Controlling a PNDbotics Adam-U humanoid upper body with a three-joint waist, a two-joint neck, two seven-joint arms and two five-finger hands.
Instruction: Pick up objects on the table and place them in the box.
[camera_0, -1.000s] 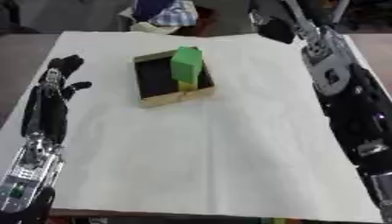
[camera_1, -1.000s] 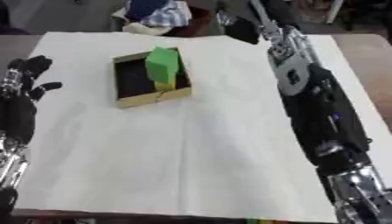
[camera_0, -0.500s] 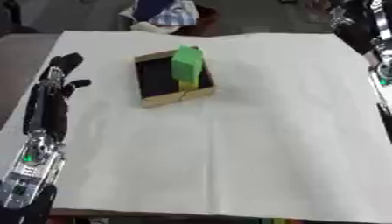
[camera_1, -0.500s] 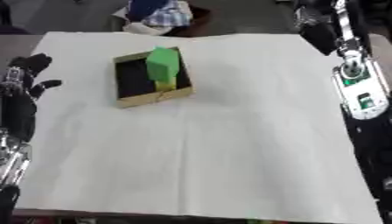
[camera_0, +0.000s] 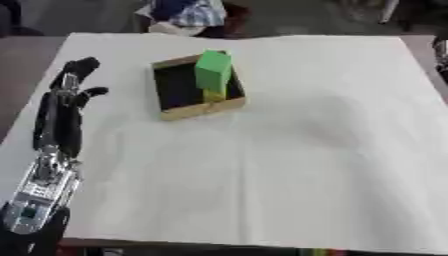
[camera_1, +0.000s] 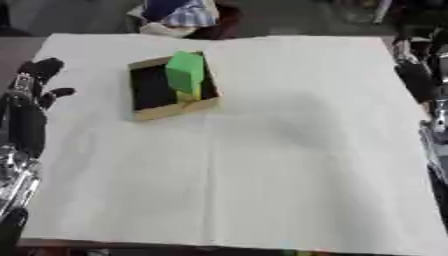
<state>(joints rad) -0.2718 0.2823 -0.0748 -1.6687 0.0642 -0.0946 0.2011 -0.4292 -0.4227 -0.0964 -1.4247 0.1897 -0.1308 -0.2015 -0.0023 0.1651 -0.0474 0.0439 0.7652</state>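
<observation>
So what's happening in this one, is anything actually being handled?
Nothing is held right now. The green block stands in the wooden box, with something small and yellow at its base. The left hand hovers open above the white cloth to the left of the box. Of the right side only part of the arm and its hand show at the right edge.

Counter (camera_0: 289, 165) covered in plain white, no pattern, faint crease lines only. Left hand (camera_0: 63, 107): black fingers and palm; forearm behind it silver with black. To the right of the left hand, box (camera_0: 197, 107): tan wooden walls, black inside. Block (camera_0: 213, 70) in the box: bright green, uniform. Small yellow piece (camera_0: 213, 95) just below the green block. Right arm (camera_1: 418, 80) at far edge: black with silver.
</observation>
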